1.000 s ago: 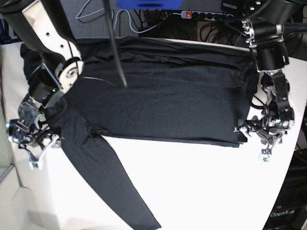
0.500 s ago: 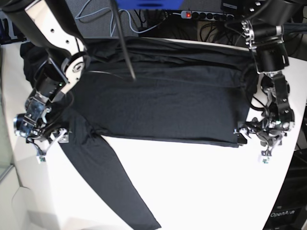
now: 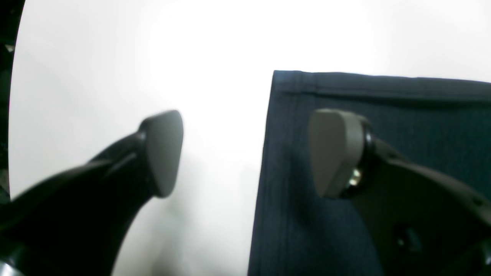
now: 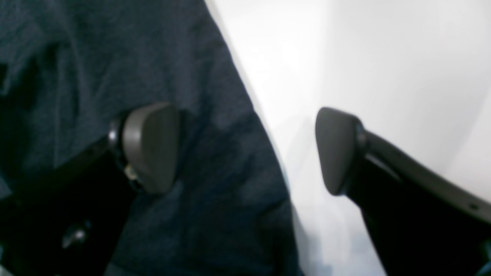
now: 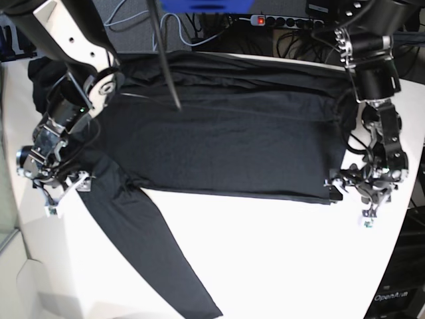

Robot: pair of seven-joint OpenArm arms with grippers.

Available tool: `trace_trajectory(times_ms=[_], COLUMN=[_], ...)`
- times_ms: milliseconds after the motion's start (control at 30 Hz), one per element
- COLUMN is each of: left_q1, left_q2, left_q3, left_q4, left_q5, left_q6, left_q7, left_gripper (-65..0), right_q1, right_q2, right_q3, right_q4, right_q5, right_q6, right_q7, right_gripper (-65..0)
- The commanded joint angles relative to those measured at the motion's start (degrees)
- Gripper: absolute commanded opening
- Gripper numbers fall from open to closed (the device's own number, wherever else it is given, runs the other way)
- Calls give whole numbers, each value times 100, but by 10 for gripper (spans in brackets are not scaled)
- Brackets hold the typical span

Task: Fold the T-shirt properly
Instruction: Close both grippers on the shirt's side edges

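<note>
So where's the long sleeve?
In the base view, the sleeve of the shirt runs diagonally down the white table at lower left, starting beside the right gripper.

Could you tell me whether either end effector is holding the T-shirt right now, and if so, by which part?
Nothing is held. The left end effector straddles the T-shirt's hem corner; the right end effector straddles a sleeve edge.

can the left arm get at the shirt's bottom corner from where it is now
Probably yes. The left gripper stands open right over the T-shirt at its hemmed corner, one jaw above the fabric and the other above the bare table. Nothing lies between the jaws and the cloth edge.
</note>
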Motion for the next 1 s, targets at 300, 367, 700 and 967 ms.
trace_trajectory(times_ms=[300,367,700,967], left_q1=[-243,-243,-243,-243], left_q2=[-87,-78,-69,10], left_q3=[-11,-11,-11,-19], left_q4=[88,97,88,88], left_q5=[-35,-35,-35,-70], left_q6=[-1,-1,-1,-1], left_q7=[-106,-97,-132,-141], left_gripper=[-160,-160,-160,-155], right_q1=[-93,-93,-93,-93], right_q2=[-193,-202,-202,-193], right_q3=[-18,-18,-36,-71], right_q4=[66,66,66,66], right_q5=[-75,-75,-75,-84], right_q6=[-25,-25,-25,-25], right_q7=[-119,-128,-128,-128], right_gripper=[-123,-162,-499,-641])
